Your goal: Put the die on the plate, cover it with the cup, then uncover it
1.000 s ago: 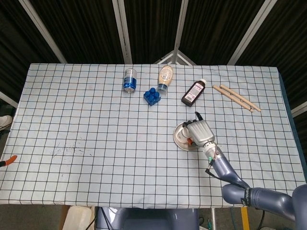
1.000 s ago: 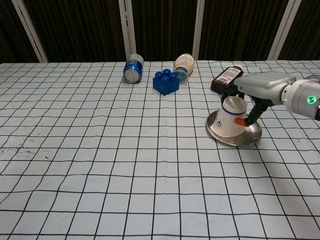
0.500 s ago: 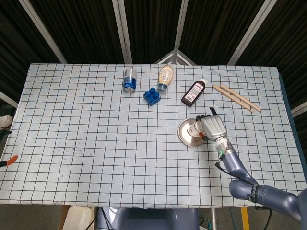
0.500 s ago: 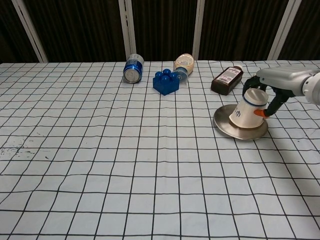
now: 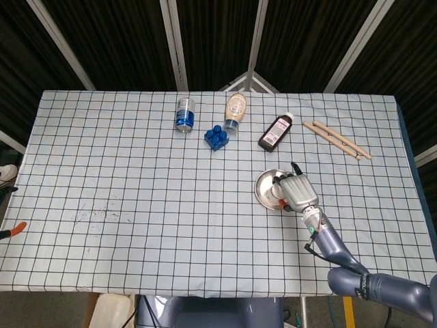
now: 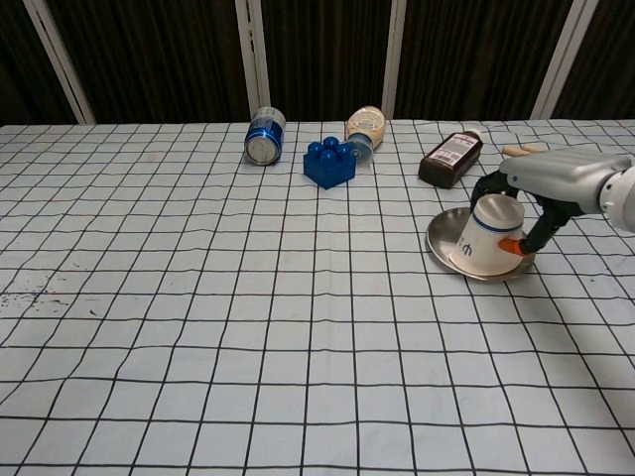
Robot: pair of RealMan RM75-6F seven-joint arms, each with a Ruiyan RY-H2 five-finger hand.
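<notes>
My right hand [image 6: 556, 193] [image 5: 298, 192] grips a white paper cup [image 6: 485, 235], mouth down and tilted, over the silver plate [image 6: 443, 235] [image 5: 263, 187] at the table's right. The cup's rim touches the plate near its front edge. In the head view the hand covers most of the cup [image 5: 277, 197]. The die is hidden in both views, either under the cup or behind the hand. My left hand is out of the chest view.
At the back lie a blue can [image 6: 263, 137], a blue toy block [image 6: 329, 162], a tan squeeze bottle [image 6: 363, 127] and a brown bottle [image 6: 449, 157]. Two wooden sticks [image 5: 336, 139] lie at the back right. An orange-tipped finger of my left hand pokes in at the left edge.
My right hand carried the cup to the right. The plate slid a little to the right.
</notes>
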